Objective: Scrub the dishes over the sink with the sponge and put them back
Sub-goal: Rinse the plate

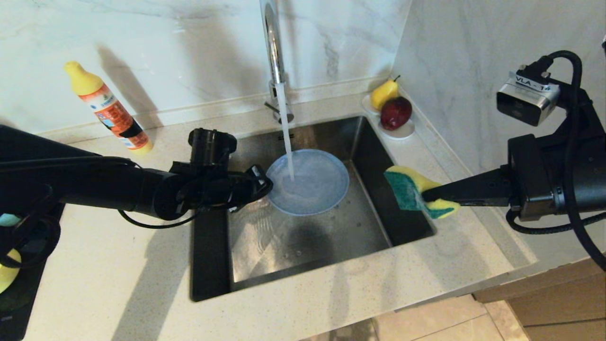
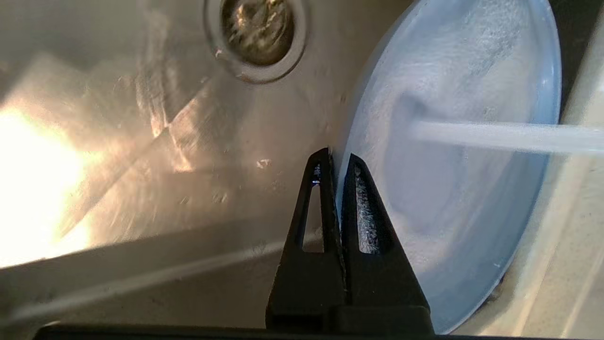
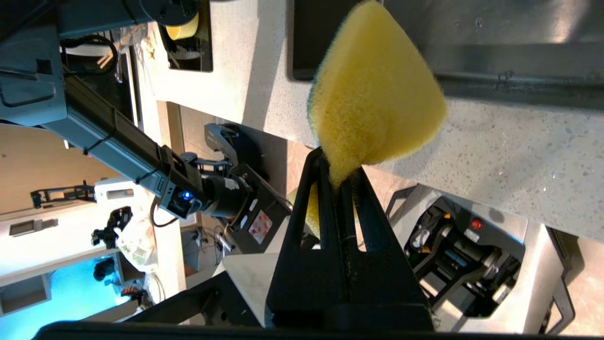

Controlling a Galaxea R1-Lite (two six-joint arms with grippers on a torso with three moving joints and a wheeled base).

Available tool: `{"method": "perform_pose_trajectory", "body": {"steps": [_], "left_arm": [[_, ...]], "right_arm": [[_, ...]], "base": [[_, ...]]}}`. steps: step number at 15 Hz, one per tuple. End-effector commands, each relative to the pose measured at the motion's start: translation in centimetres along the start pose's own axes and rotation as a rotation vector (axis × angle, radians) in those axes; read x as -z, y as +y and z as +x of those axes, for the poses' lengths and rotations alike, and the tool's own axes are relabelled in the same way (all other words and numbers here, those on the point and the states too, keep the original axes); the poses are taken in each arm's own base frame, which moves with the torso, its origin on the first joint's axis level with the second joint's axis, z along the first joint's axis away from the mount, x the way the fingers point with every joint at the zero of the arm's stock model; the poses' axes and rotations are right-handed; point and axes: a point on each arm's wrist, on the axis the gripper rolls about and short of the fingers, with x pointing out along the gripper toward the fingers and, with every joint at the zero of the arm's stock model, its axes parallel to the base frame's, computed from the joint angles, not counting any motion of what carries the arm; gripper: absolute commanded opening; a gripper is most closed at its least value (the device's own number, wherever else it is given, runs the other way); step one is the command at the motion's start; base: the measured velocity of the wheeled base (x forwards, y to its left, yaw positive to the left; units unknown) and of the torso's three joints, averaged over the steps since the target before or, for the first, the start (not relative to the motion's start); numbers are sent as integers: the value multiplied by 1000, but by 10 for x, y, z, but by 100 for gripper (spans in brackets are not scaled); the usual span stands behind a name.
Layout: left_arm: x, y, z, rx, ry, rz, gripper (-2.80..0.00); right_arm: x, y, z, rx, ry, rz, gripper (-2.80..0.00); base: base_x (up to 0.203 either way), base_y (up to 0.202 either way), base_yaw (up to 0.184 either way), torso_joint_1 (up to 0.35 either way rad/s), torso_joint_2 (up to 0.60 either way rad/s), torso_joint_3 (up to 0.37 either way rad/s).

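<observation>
While water runs: plate [image 1: 307, 182] tilted over sink [image 1: 331, 237].
Left gripper [image 2: 336, 174]: clamped on plate rim.
Right gripper [image 3: 340, 172]: pinching sponge [image 3: 373, 94].

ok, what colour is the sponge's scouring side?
Dark green on the sponge, yellow foam behind it; it shows best in the head view.

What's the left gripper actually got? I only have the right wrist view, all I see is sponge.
Observer: The left gripper is shut on the rim of the grey-blue plate, held over the sink.
Operator: Water on?
Observer: Yes, the stream from the tap lands on the plate's face.
Operator: Where's my sponge relative to the plate?
Observer: The sponge, in the right gripper, sits above the sink's right edge, apart from the plate, green face toward it.
</observation>
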Motion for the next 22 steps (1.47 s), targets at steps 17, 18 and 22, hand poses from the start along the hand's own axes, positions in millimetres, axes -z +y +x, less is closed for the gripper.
{"method": "perform_pose_trajectory", "body": {"steps": [17, 18, 22], "left_arm": [[-40, 5, -109, -329, -405, 384, -280], [-40, 8, -114, -348, -451, 433, -280], [-40, 15, -131, -361, -687, 646, -280]], "right_arm": [[30, -12, 0, 25, 79, 44, -280], [33, -15, 1, 34, 91, 53, -280], [43, -21, 2, 50, 116, 69, -280]], "base": [[0, 0, 0, 0, 0, 0], [0, 0, 0, 0, 0, 0], [0, 0, 0, 0, 0, 0]]}}
